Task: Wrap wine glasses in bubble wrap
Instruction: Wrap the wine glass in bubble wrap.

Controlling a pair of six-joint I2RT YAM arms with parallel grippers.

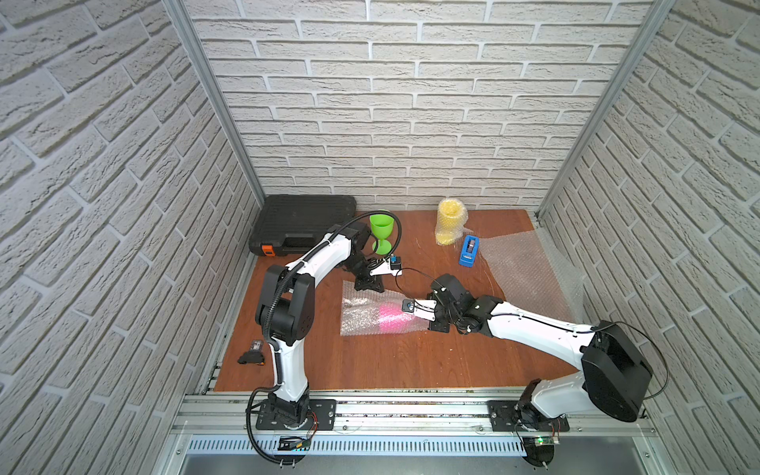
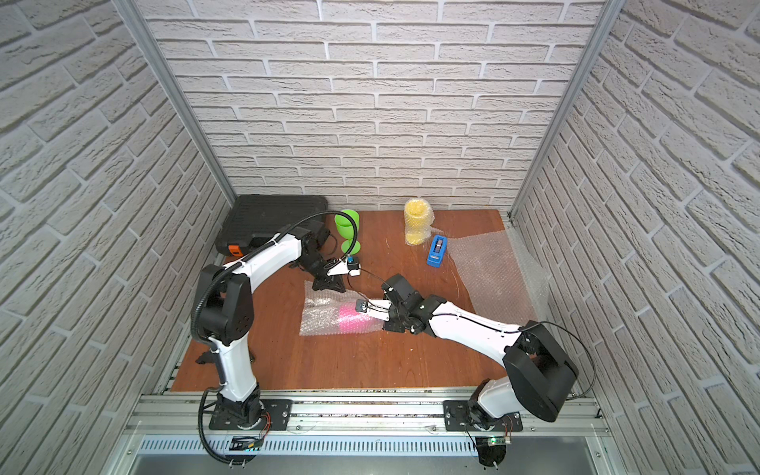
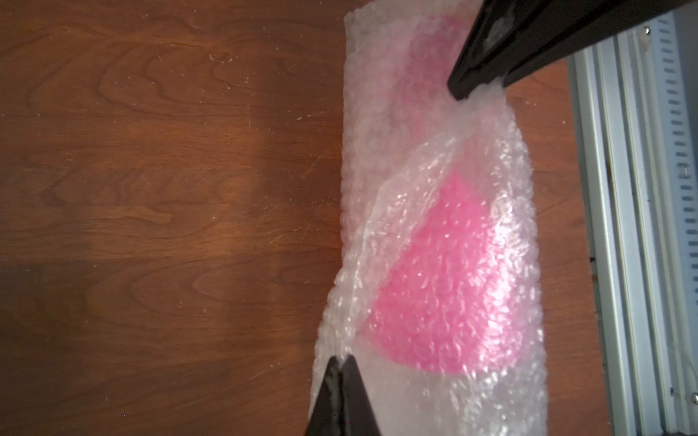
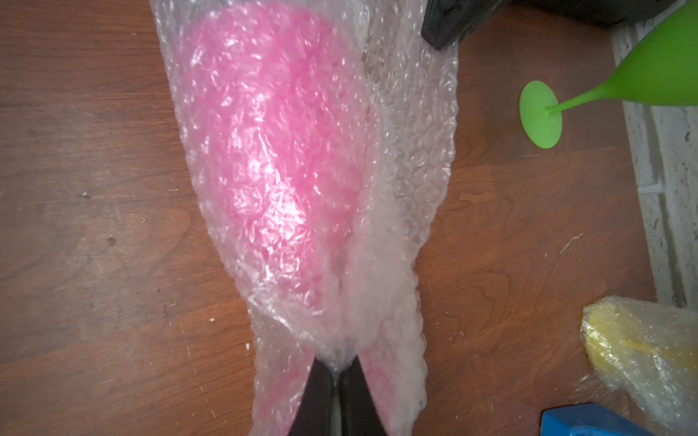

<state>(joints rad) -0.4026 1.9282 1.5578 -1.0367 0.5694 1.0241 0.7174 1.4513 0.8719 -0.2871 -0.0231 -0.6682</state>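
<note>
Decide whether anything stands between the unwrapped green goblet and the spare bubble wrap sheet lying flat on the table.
Yes. The blue tape dispenser sits on the straight path from the green goblet to the spare sheet, right at the sheet's edge. The wrapped yellow goblet stands just behind that path.

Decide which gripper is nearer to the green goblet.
Left. The left gripper pinches the bubble wrap at the edge facing the green goblet, a short way off; the right gripper pinches the wrap's end farther from it.

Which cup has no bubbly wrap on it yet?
The green goblet, standing bare and upright. The yellow goblet and pink goblet are both covered in bubble wrap.
</note>
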